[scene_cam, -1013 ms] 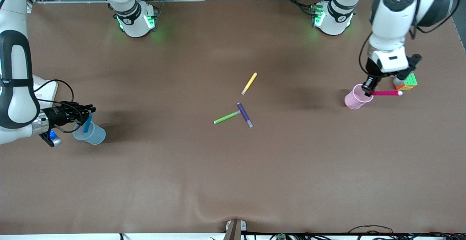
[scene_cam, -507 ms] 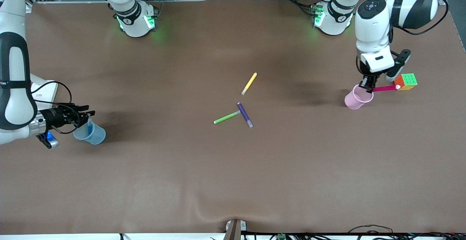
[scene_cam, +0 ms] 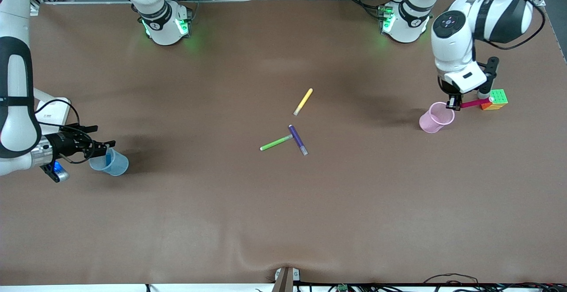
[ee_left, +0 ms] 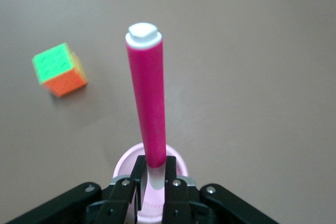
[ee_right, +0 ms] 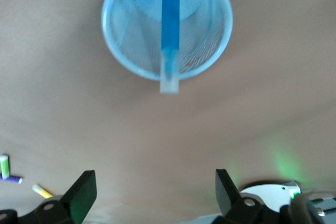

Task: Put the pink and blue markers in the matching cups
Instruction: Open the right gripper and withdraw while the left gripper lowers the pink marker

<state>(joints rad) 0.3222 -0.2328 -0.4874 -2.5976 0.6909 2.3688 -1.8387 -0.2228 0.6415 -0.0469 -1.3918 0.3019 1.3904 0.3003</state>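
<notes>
The left hand [scene_cam: 452, 104] is gripping the pink marker [scene_cam: 474, 103] over the pink cup [scene_cam: 435, 119], beside a cube [scene_cam: 495, 99]. The right hand [scene_cam: 102, 146] is hanging open over the blue cup [scene_cam: 110, 163], with the blue marker [ee_right: 170, 30] leaning inside on the rim.

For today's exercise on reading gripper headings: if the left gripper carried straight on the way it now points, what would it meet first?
Most likely the pink cup. The left gripper, shut on the pink marker, hangs above the cup's rim with its fingers pointing down into the mouth, though depth is hard to judge.
</notes>
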